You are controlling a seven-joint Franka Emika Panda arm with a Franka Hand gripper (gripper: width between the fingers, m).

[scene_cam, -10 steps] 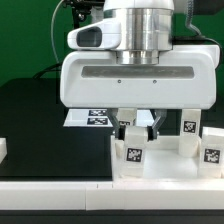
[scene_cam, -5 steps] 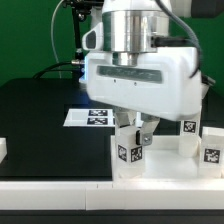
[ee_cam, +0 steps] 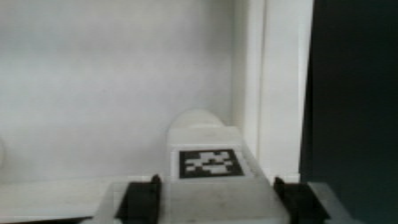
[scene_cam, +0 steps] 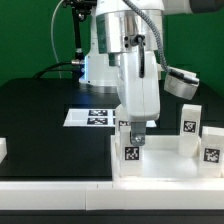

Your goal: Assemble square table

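The square table's top (scene_cam: 165, 165) lies flat on the black work surface at the exterior view's lower right, a white tray with a raised rim. Four short white block legs stand upright, each showing a black-and-white tag. One leg (scene_cam: 132, 152) stands at the tray's near corner toward the exterior view's left; in the wrist view this leg (ee_cam: 212, 150) shows its tag facing the camera. Two more legs stand farther back. The fourth leg (scene_cam: 211, 147) stands at the exterior view's right edge.
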